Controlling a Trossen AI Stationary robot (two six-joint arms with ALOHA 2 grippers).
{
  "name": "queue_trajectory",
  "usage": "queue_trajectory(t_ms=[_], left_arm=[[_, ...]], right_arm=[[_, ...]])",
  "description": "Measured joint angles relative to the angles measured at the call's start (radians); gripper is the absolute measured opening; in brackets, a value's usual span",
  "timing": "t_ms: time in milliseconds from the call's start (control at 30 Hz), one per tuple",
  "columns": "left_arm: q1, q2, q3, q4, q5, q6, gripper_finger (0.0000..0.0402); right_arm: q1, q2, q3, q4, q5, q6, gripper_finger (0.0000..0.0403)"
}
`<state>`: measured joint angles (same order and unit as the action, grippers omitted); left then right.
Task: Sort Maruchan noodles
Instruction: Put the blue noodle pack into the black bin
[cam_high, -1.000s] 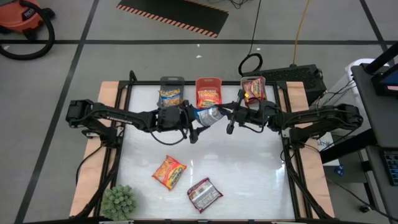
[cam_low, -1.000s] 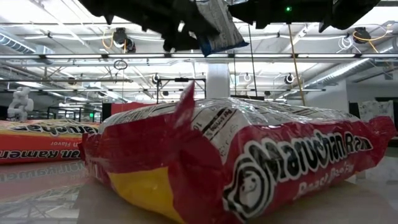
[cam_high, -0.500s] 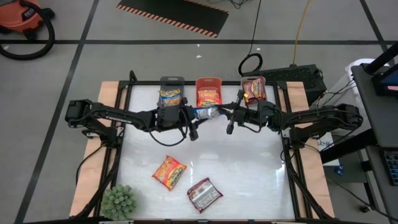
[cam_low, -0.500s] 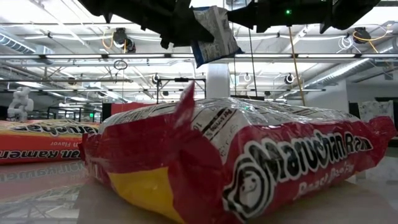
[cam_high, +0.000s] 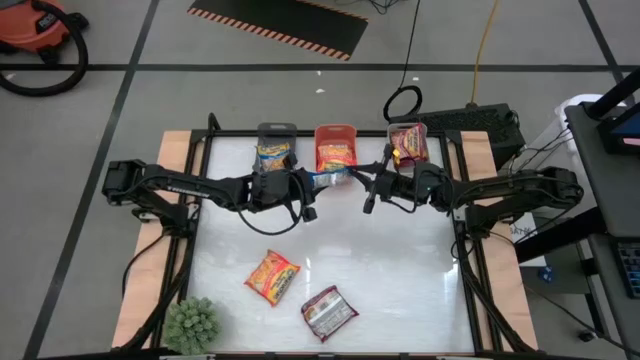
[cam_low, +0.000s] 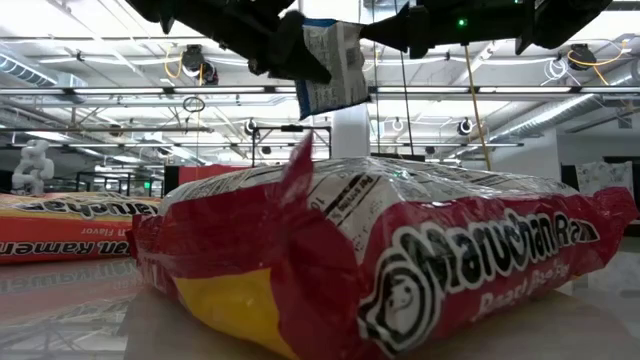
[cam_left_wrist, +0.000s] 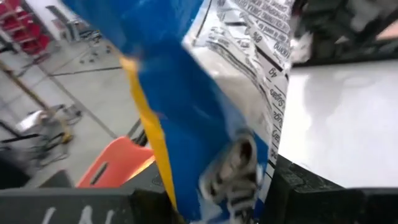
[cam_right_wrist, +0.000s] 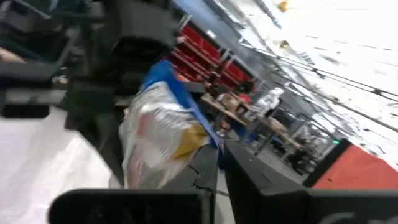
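A blue-and-white Maruchan noodles packet (cam_high: 330, 178) hangs in the air between my two grippers, in front of the bins at the far edge. My left gripper (cam_high: 312, 192) reaches it from the table's left and is shut on it. My right gripper (cam_high: 368, 192) reaches it from the right, its fingers close together at the packet's blue edge. An orange-yellow packet (cam_high: 272, 277) and a red-silver packet (cam_high: 329, 312) lie flat on the near half of the table. In the low view the red one (cam_low: 400, 270) fills the foreground. My left gripper pinches one end of the blue packet (cam_left_wrist: 231, 163) between its two fingers, which come about level from the table's left. The packet (cam_low: 330, 65) is lifted clear of the table and stands nearly upright. My right gripper has the opposite blue edge of the packet (cam_right_wrist: 208, 140) at its fingertips, coming level from the table's right. The gap between the fingers is narrow.
Three bins stand in a row at the far edge: a grey one (cam_high: 276, 132) with a blue-and-yellow packet, an orange one (cam_high: 336, 131) with an orange-yellow packet, and a third (cam_high: 408, 128) with a red packet. A green plant (cam_high: 190, 325) sits at the near left corner.
My left gripper has shut on the blue packet. The packet has shifted a little toward the table's left and far edge. It has turned from slanting to nearly upright.
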<state>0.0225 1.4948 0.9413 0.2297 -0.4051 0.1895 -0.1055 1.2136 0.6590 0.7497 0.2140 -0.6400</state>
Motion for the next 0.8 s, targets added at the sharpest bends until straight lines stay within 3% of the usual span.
queue_trajectory(t_ms=[133, 333, 567, 800], left_arm=[[0.006, -0.006, -0.003, -0.095, -0.09, 0.054, 0.0133], [0.045, -0.019, -0.003, -0.233, -0.307, 0.111, 0.0133], [0.129, -0.024, -0.002, -0.347, -0.512, 0.159, 0.0132], [0.257, -0.024, -0.002, -0.466, -0.558, 0.118, 0.0132]], right_arm=[[0.0, -0.002, 0.001, 0.012, 0.078, 0.0, 0.0052], [0.0, -0.023, 0.002, 0.003, 0.2, 0.0, 0.0089], [0.001, -0.046, 0.002, 0.003, 0.206, 0.0, 0.01], [0.009, -0.074, 0.002, 0.002, 0.205, 0.0, 0.01]])
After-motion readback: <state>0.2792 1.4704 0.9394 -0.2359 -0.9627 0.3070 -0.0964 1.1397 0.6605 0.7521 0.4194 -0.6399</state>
